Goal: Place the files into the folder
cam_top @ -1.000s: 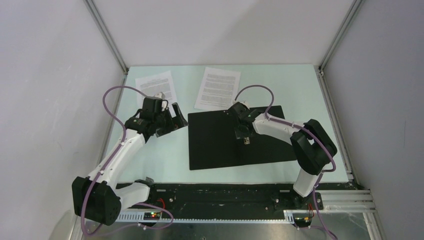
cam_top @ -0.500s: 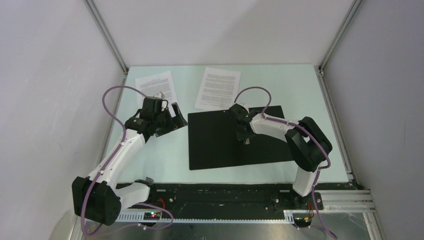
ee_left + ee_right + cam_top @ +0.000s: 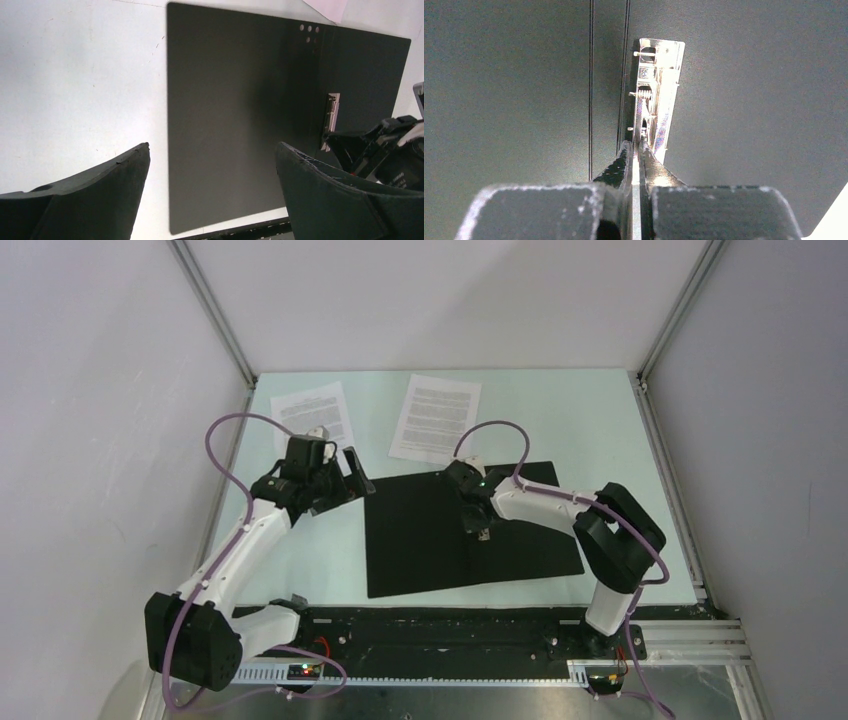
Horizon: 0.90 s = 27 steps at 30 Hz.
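The folder (image 3: 430, 540) lies open on the table, black inside up, slightly askew. Its metal spine clip (image 3: 656, 95) runs along the fold and also shows in the left wrist view (image 3: 331, 117). My right gripper (image 3: 480, 530) is shut on the near end of that clip (image 3: 635, 145), a thin metal strip between its fingers. My left gripper (image 3: 355, 472) is open and empty, just off the folder's far left corner; the folder (image 3: 230, 110) lies beyond its fingers (image 3: 212, 145). The files, two printed white sheets (image 3: 313, 416) (image 3: 436, 417), lie flat at the back of the table.
The table's black front rail (image 3: 450, 625) runs just below the folder's near edge. Metal frame posts (image 3: 215, 315) and grey walls close in the back and sides. The right arm (image 3: 380, 150) shows at the right of the left wrist view.
The right gripper has dragged the folder left and toward the front, turning it slightly. The left gripper has hardly moved.
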Tool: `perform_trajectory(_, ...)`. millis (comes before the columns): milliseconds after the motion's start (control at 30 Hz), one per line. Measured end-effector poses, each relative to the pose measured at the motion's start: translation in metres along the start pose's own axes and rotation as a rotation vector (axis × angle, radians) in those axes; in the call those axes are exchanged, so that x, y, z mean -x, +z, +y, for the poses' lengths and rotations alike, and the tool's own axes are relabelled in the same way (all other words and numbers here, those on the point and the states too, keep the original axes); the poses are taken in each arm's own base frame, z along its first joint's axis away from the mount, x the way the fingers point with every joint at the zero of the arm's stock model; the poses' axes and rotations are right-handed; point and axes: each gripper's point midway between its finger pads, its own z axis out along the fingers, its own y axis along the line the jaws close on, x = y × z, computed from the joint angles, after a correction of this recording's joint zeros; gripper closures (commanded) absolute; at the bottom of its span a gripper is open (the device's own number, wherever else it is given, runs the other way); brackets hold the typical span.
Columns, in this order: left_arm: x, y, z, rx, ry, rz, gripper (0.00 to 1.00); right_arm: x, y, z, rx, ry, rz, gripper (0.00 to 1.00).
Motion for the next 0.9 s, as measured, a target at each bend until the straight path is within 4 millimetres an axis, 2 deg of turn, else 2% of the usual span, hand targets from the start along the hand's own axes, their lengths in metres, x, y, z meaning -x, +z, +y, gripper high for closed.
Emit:
perform_trajectory(267, -0.010, 0.009, 0.003, -0.007, -0.013, 0.022, 0.01, -0.011, -0.021, 0.037, 0.064, -0.009, 0.007, 1.00)
perform_trajectory(500, -0.037, 0.028, 0.001, -0.044, -0.061, 0.091, 0.02, -0.025, -0.027, 0.062, 0.114, 0.024, 0.031, 1.00)
perform_trajectory(767, -0.075, 0.049, -0.021, -0.121, -0.088, 0.196, 0.02, -0.033, -0.030, 0.080, 0.169, 0.037, 0.050, 0.86)
perform_trajectory(900, -0.088, 0.053, -0.032, -0.160, -0.094, 0.215, 0.04, -0.031, -0.031, 0.090, 0.207, 0.045, 0.044, 0.67)
